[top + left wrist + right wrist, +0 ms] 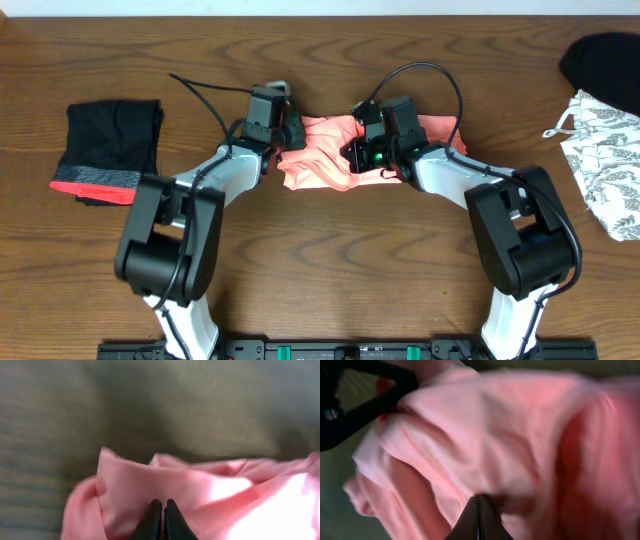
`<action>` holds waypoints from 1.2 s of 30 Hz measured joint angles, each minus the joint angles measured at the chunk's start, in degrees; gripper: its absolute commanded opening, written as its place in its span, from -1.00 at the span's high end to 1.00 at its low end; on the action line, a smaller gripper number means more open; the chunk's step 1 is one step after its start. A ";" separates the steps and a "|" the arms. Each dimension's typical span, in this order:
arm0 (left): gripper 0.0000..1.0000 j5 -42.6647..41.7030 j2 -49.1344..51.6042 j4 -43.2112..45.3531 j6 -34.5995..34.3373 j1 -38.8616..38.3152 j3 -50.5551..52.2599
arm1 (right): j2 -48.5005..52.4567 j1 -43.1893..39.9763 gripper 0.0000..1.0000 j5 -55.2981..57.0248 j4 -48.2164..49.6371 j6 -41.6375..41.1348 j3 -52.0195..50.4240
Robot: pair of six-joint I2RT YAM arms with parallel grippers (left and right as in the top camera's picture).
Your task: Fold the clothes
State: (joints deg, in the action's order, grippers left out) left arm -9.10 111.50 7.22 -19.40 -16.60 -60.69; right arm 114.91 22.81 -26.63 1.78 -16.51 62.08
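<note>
Looking down from the overhead camera, we see 2 arms reaching across a wooden table (320,60) toward a bunched salmon-pink garment (325,168) near its middle. The left gripper (284,150) sits at the garment's left end and the right gripper (362,152) is on its upper middle. A black garment with a red-grey band (108,148) lies well apart to the left. A white printed garment (603,150) and a plain black garment (605,58) lie at the far right.

In the left wrist view, we see the left gripper (163,506) with its 2 fingers pressed fully together. Their tips are buried in a raised fold of the salmon-pink garment (210,490), so we judge that it has pinched the cloth. Bare wood shows beyond the fold.

In the right wrist view, the right gripper (479,504) is likewise clamped tight. Its tips meet in a crease of the salmon-pink garment (510,435), which fills nearly the whole blurred picture. A dark shape sits at the upper left, and we cannot tell what it is.

We judge the step in hand to be folding the pink garment over and letting it go. To do it well, we would move both hands together, open them only once the thin cloth lies smooth, and avoid tugging it out of either pinch.
</note>
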 measured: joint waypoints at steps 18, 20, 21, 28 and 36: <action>0.10 -2.58 0.81 -5.84 1.46 -0.07 -1.62 | -0.59 -3.19 0.69 -0.50 -4.50 -0.90 0.00; -0.01 -2.54 -1.11 -7.54 2.38 0.33 -1.33 | -2.62 -4.04 0.64 -1.07 -6.16 -0.37 -0.02; -0.04 -2.54 -2.51 -8.48 2.64 0.79 -1.11 | -4.11 -4.74 0.59 -1.29 -7.34 -0.17 -0.07; -0.15 -2.45 -17.18 -16.90 3.39 6.29 -0.90 | -26.01 -19.26 -0.22 -1.70 -18.91 2.56 0.15; -0.17 -2.27 -19.65 -23.26 3.39 8.83 -0.76 | -27.56 -36.39 -0.60 -2.03 -35.23 11.41 0.90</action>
State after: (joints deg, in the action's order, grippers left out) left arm -11.38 91.85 -16.03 -16.01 -7.77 -61.45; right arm 87.35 -13.58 -28.67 -33.45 -5.10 62.98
